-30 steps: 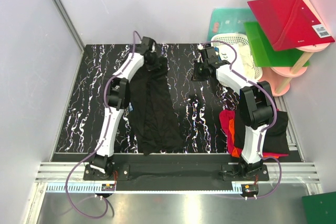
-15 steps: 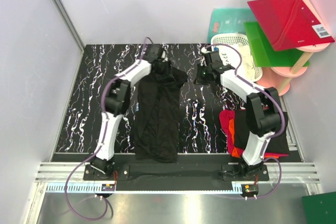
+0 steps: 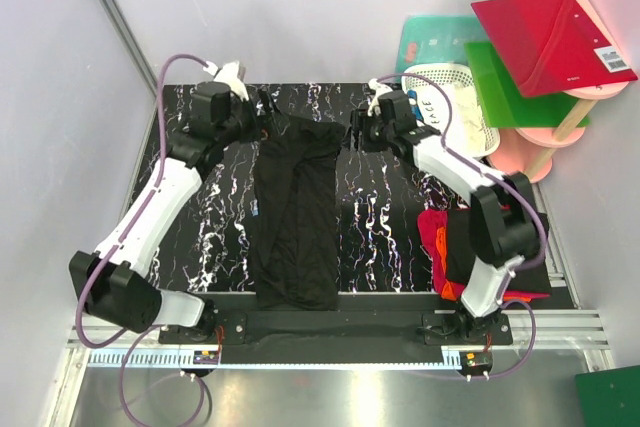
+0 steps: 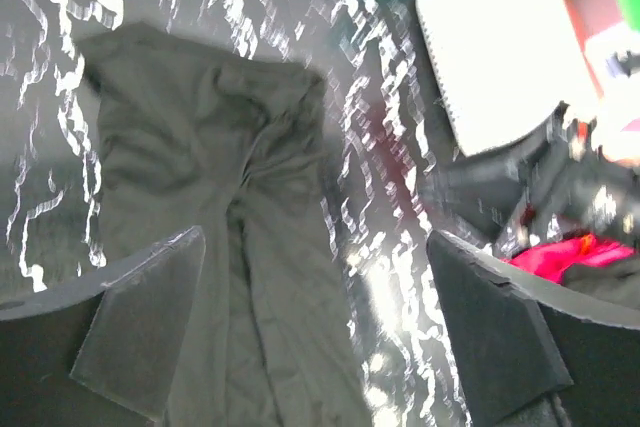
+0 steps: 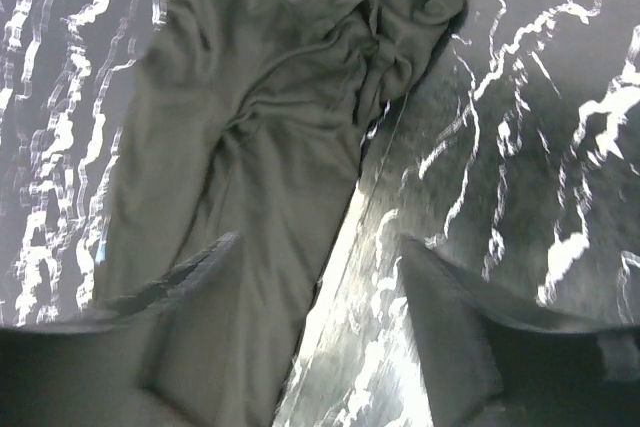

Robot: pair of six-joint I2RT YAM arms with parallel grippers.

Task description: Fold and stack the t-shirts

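A long black t-shirt (image 3: 297, 217) lies flat on the black marbled table (image 3: 385, 217), narrow and lengthwise, its wider top end at the back. My left gripper (image 3: 256, 125) hovers at the shirt's top left corner, open and holding nothing. In the left wrist view the left gripper (image 4: 320, 332) stands wide open above the cloth (image 4: 200, 167). My right gripper (image 3: 358, 133) is at the top right corner, also open. In the right wrist view the right gripper (image 5: 325, 322) straddles the shirt's edge (image 5: 270, 117). A pile of red, orange and black t-shirts (image 3: 438, 237) lies by the right arm's base.
A white lattice basket (image 3: 455, 97) stands at the table's back right corner. Behind and beside it a pink round stand (image 3: 530, 152) carries red (image 3: 550, 32), green (image 3: 510, 82) and teal (image 3: 435, 42) flat boards. Grey walls close in the left and back.
Both grippers have opened, and the left one has let go of the black t-shirt. The left arm has swung out to the left. The shirt's top end now lies spread wider.
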